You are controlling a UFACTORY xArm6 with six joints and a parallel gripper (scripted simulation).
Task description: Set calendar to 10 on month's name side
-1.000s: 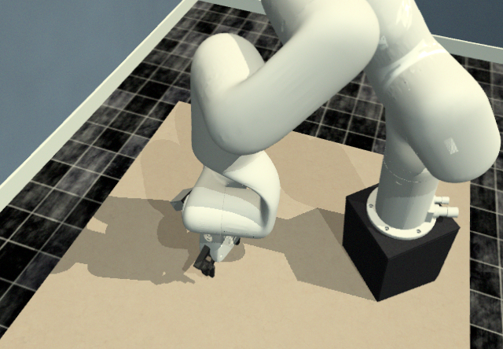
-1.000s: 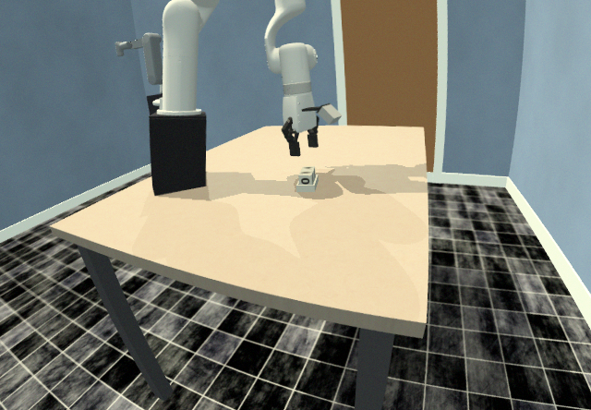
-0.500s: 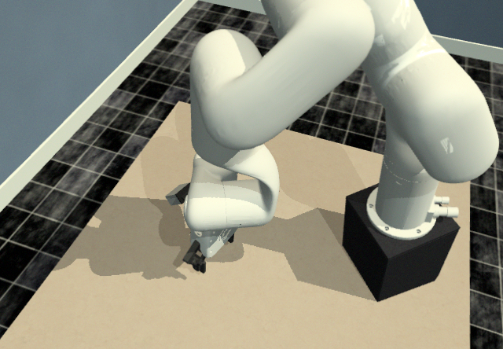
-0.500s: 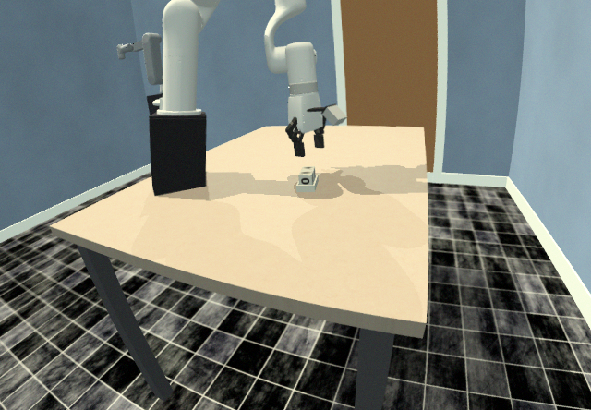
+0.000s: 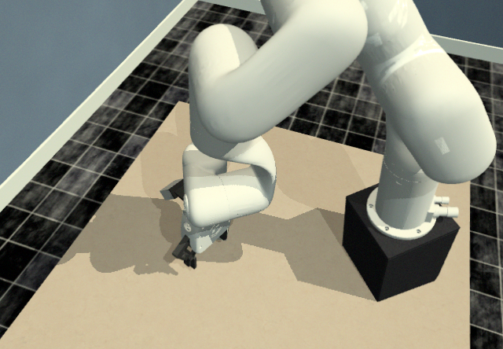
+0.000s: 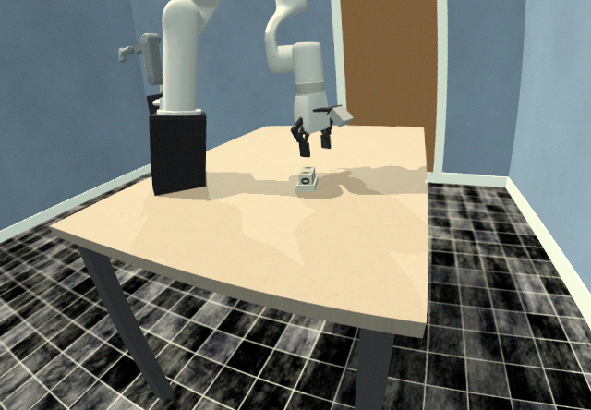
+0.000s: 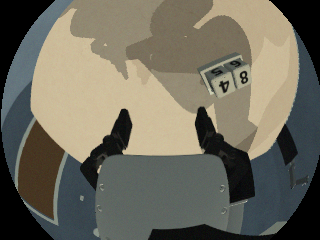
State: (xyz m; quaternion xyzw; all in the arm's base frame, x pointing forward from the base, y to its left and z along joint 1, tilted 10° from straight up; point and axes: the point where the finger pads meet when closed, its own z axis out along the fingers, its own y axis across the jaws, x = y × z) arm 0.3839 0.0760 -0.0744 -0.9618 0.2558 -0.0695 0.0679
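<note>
A small pale tray (image 6: 306, 188) (image 7: 206, 83) stands on the table with two white cubes side by side in it. In the wrist view one cube (image 7: 223, 86) shows a 4 on top and a 5 on its side, both upside down there. The other cube (image 7: 243, 77) shows an 8 on top and a 6 or 9 on its side. The exterior view shows a 0 on the near cube's end face (image 6: 305, 180). No month name is readable. The arm hides tray and cubes in the top view. My gripper (image 5: 207, 251) (image 6: 315, 150) (image 7: 162, 115) is open and empty, above and beside the tray.
The black base block (image 5: 381, 251) (image 6: 178, 152) carries the arm on the table (image 5: 244, 313) (image 6: 229, 247). The camera block (image 6: 341, 115) sticks out from the wrist. Arm shadows fall around the tray.
</note>
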